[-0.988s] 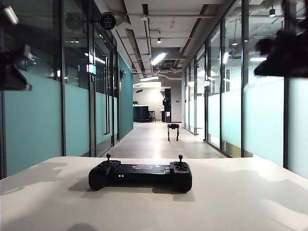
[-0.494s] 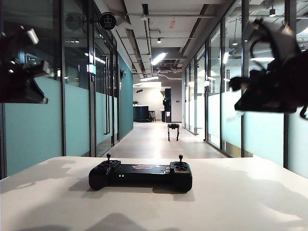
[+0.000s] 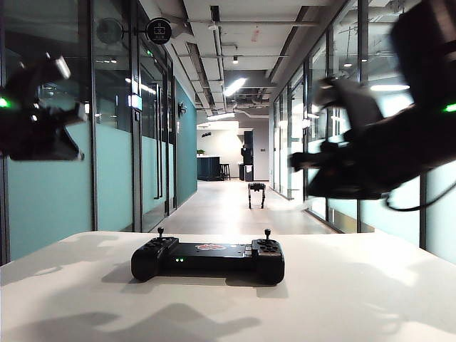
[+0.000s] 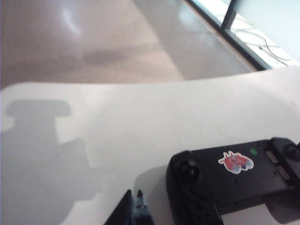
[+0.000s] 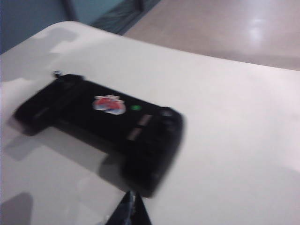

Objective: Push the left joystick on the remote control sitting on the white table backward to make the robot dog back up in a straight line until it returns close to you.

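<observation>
Remote control (image 3: 207, 259) clear (grippers blurred).

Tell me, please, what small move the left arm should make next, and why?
Probably lower the left gripper toward the left joystick. The remote control lies untouched on the white table, the left gripper hangs well above it, and the robot dog stands far down the corridor. The right gripper, shut, hovers above too.

No readable text anywhere. Red-and-white sticker (image 4: 236, 161) on remote (image 3: 207, 259): picture only, no letters legible. Round hanging sign (image 3: 158, 30) in corridor: white icon, unreadable.
</observation>
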`<action>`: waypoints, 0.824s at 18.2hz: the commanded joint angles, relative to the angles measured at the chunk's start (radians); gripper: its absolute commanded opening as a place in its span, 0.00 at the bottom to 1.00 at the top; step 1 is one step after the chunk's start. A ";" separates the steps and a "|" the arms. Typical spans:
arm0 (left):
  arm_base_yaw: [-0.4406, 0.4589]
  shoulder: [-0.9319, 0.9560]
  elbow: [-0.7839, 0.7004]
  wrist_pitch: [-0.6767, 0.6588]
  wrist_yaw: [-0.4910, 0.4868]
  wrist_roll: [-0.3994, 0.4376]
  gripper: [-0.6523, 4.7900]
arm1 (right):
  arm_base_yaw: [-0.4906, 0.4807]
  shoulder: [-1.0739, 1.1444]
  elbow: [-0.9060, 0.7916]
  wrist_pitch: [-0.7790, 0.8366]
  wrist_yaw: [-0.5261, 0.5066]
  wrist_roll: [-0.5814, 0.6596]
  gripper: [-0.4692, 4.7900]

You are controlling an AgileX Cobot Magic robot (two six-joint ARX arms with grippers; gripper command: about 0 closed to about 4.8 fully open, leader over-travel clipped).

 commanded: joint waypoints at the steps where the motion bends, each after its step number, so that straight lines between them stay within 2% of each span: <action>1: -0.007 0.025 0.013 0.047 0.018 0.001 0.11 | 0.023 0.065 0.046 0.024 0.000 0.031 0.09; 4: -0.029 0.061 0.033 0.054 0.019 0.001 0.11 | 0.036 0.140 0.092 0.024 0.004 0.053 0.09; 5: -0.037 0.081 0.048 0.054 0.023 0.001 0.11 | 0.041 0.170 0.109 0.024 0.003 0.059 0.14; 6: -0.048 0.095 0.062 0.053 0.026 0.001 0.11 | 0.046 0.191 0.120 0.024 0.005 0.079 0.35; 7: -0.060 0.106 0.073 0.055 0.026 0.001 0.11 | 0.047 0.207 0.127 0.023 0.015 0.105 0.48; 10: -0.084 0.116 0.095 0.058 0.024 0.002 0.11 | 0.050 0.251 0.145 0.022 0.085 0.161 0.75; 11: -0.085 0.116 0.095 0.061 0.022 0.002 0.11 | 0.051 0.259 0.150 0.023 0.089 0.161 0.79; 13: -0.097 0.116 0.095 0.061 0.019 0.001 0.11 | 0.053 0.282 0.171 0.023 0.088 0.162 0.81; 15: -0.098 0.116 0.095 0.061 0.019 0.001 0.11 | 0.055 0.303 0.192 0.021 0.088 0.163 0.90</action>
